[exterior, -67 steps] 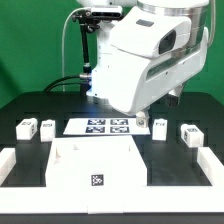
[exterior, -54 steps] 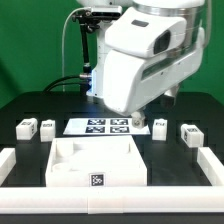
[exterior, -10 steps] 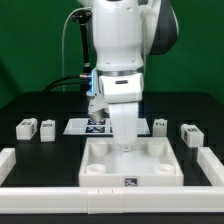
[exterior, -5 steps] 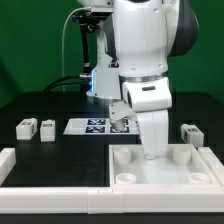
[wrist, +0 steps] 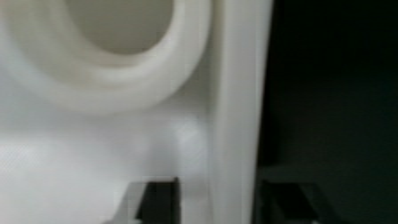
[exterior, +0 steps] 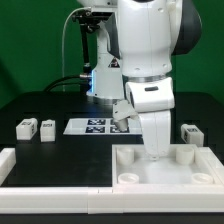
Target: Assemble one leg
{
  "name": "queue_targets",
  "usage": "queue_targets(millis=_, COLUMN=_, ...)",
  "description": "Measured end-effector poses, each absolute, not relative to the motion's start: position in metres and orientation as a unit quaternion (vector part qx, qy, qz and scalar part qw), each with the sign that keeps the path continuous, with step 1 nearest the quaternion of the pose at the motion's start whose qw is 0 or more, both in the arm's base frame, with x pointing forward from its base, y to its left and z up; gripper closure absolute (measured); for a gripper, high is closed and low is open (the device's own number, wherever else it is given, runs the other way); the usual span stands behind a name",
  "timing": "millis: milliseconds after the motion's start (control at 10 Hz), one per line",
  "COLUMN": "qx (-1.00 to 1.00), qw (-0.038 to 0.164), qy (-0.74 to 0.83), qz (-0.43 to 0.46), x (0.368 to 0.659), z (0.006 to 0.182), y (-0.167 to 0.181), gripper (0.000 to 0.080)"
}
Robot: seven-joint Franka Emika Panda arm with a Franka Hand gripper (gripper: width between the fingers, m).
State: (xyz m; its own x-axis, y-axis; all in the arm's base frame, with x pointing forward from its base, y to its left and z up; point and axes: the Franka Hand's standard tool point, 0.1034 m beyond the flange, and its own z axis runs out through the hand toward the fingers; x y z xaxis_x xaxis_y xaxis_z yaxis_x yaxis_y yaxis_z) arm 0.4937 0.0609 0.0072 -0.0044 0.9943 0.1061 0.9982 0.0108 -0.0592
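Observation:
The large white panel (exterior: 165,170) with round corner sockets lies at the front on the exterior view's right. My gripper (exterior: 157,152) stands over its far edge, shut on the panel. In the wrist view the dark fingers (wrist: 160,200) straddle the panel's edge wall (wrist: 231,120), beside a round socket (wrist: 107,40), with the gripper (wrist: 228,198) closed on that wall. Two legs (exterior: 26,127) (exterior: 47,129) stand on the exterior view's left. A third leg (exterior: 190,134) stands on its right. A fourth leg is hidden behind the arm.
The marker board (exterior: 88,126) lies behind the panel, partly covered by the arm. A low white rail (exterior: 50,190) runs along the front and up both sides (exterior: 8,160). A black stand with cables (exterior: 85,50) rises at the back.
The panel has moved with my gripper from the front middle to the exterior view's right, against the rail. Over the last half second almost nothing has shifted.

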Motion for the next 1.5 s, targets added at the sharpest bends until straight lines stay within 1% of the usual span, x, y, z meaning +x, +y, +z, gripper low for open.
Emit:
queue_targets(millis=100, qx=-0.703, qw=0.059, qy=-0.708, qz=-0.016, x=0.494, z=0.007, y=0.061, gripper=0.0419)
queue_targets(millis=200, qx=-0.703, qw=0.059, qy=-0.708, qz=-0.016, x=0.494, z=0.007, y=0.06, gripper=0.0419)
queue_targets(millis=300, qx=-0.704, qw=0.059, qy=-0.708, qz=-0.016, x=0.494, z=0.007, y=0.06, gripper=0.0245)
queue_targets(millis=400, qx=-0.704, qw=0.059, qy=-0.708, qz=-0.016, x=0.494, z=0.007, y=0.06, gripper=0.0245)
queue_targets(millis=500, qx=-0.704, qw=0.059, qy=-0.708, qz=-0.016, x=0.494, z=0.007, y=0.06, gripper=0.017)
queue_targets(millis=600, qx=-0.704, qw=0.059, qy=-0.708, qz=-0.016, x=0.494, z=0.007, y=0.06, gripper=0.0155)
queue_targets(millis=1100, qx=-0.706, qw=0.058, qy=-0.706, qz=-0.017, x=0.494, z=0.007, y=0.059, gripper=0.0151)
queue_targets(millis=1200, qx=-0.721, qw=0.052, qy=-0.691, qz=-0.02, x=0.488, z=0.013, y=0.059, gripper=0.0151)
queue_targets(millis=1500, qx=-0.768, qw=0.035, qy=-0.639, qz=-0.022, x=0.461, z=0.04, y=0.065, gripper=0.0151)
